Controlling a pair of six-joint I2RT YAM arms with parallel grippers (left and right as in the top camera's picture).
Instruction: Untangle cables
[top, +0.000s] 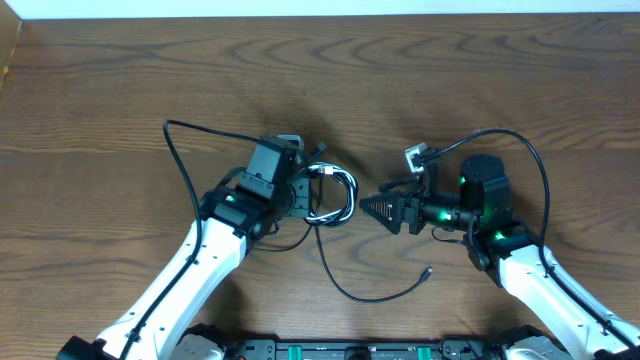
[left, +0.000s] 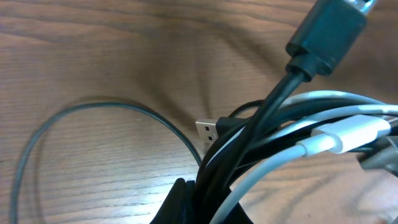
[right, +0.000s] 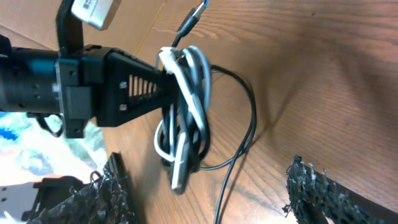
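The cables (top: 335, 195) are a small coil of black and white cords, held well above the table at its centre. My left gripper (top: 303, 190) is shut on the coil's left side. In the left wrist view the black strands and a white one run out from between the jaws (left: 208, 208); a silver USB plug (left: 208, 130), a white plug (left: 348, 134) and a black plug (left: 326, 34) show. One black strand (top: 350, 290) trails toward the front and ends in a small plug (top: 428, 271). My right gripper (top: 365, 207) is open just right of the coil (right: 186, 112), holding nothing (right: 208, 186).
Thicker black wires (top: 185, 150) loop off the left arm, and another (top: 540, 170) off the right arm. A small grey camera block (top: 417, 156) sits on the right wrist. The wooden table (top: 120, 80) stretches back to a pale far edge.
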